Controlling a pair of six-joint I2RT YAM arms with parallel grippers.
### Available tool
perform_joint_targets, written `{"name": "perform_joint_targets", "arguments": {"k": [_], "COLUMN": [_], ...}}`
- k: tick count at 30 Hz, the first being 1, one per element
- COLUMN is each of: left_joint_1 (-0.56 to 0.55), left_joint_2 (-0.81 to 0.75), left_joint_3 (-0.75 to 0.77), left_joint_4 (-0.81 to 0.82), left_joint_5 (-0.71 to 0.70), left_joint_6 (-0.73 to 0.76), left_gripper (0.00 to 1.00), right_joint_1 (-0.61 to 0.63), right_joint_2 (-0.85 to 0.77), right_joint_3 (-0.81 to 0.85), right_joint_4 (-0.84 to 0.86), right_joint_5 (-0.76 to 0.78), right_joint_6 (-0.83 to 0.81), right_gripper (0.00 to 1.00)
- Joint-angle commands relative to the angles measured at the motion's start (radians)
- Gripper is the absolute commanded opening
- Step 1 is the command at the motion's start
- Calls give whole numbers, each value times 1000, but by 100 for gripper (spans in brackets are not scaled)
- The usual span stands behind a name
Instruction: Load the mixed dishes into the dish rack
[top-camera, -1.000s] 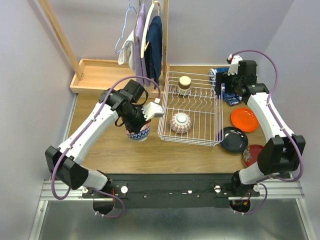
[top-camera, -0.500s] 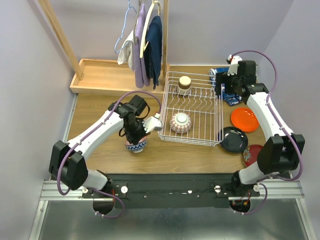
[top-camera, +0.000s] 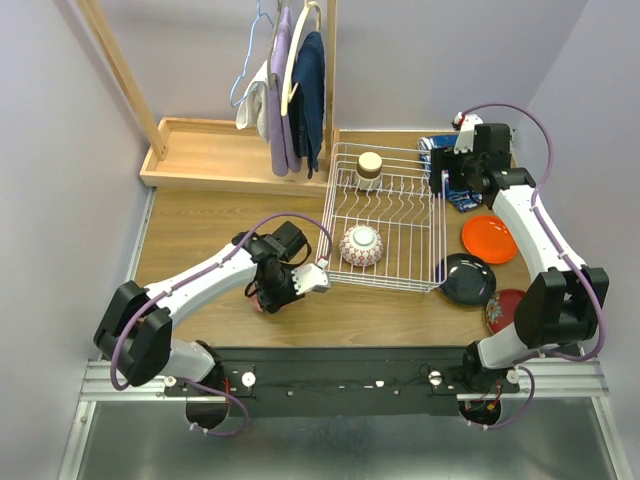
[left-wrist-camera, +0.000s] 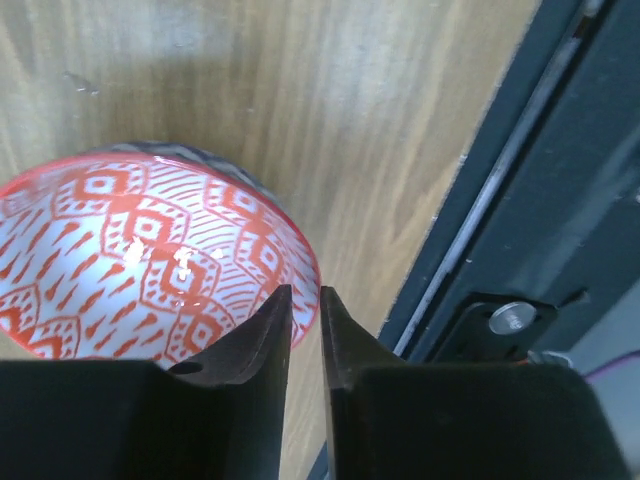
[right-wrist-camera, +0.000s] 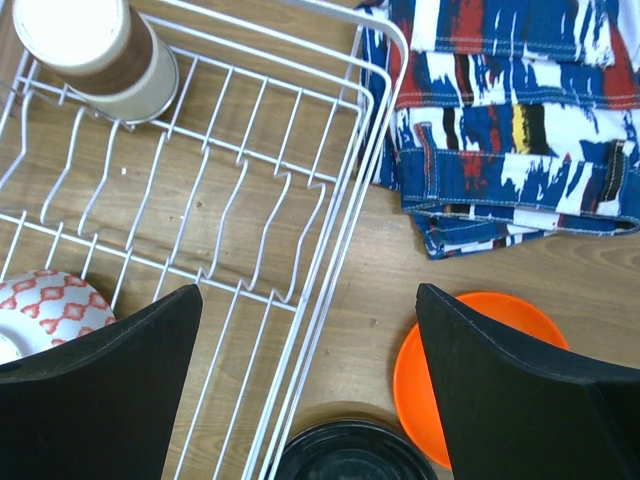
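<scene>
My left gripper (top-camera: 283, 288) (left-wrist-camera: 305, 292) is starting to open on the rim of the small blue-patterned bowl (left-wrist-camera: 150, 260), red and white inside, low over the wood near the table's front edge. The top view mostly hides the bowl under the gripper. The white wire dish rack (top-camera: 400, 215) (right-wrist-camera: 345, 210) holds the red-white patterned bowl (top-camera: 361, 245) (right-wrist-camera: 40, 310) upside down and the tan-brown cup (top-camera: 370, 165) (right-wrist-camera: 95, 50). My right gripper (top-camera: 455, 180) (right-wrist-camera: 308, 290) is open and empty above the rack's right rim. The orange (top-camera: 489, 238) (right-wrist-camera: 470, 370), black (top-camera: 466, 279) (right-wrist-camera: 350, 450) and dark red (top-camera: 505, 310) plates lie right of the rack.
A blue-red patterned cloth (top-camera: 465, 200) (right-wrist-camera: 510, 110) lies behind the orange plate. A shallow wooden tray (top-camera: 200, 150) sits at the back left, with clothes on hangers (top-camera: 290, 90) beside it. The black front rail (left-wrist-camera: 520, 250) is close to the blue-patterned bowl.
My left gripper has carried the blue-patterned bowl toward the near edge and lower. The right arm has not moved.
</scene>
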Motion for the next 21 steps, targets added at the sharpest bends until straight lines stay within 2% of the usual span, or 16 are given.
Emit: {"name": "perform_joint_targets", "arguments": {"k": [1,5,13,17,18,21], "left_joint_1": [-11,-23,-46,-46,-46,-43], "left_joint_2": [8,22,60,69,65,34], "left_joint_3": [-16,-20,-23,12,26,72], "left_joint_4": [90,99,109,77,60,-20], "left_joint_5": [-80,-83,-92,-84,-86,-98], "left_joint_6": [-10,-7,-10,-12,-12,0], "left_gripper": [30,36,40,18,8,0], "right_joint_1": [-6,-4,-6,-6,-4,-6], "right_joint_2": [1,13,45,47,47,48], "right_joint_3": [-28,-15,22,24,25,24], "right_joint_4": [9,11,14,12,12,11], "right_joint_5": [8,5,-3,-1,0,0], "right_joint_6": [-4,-3,0,-1,0,-3], "right_gripper": [95,95,95,95,95,95]}}
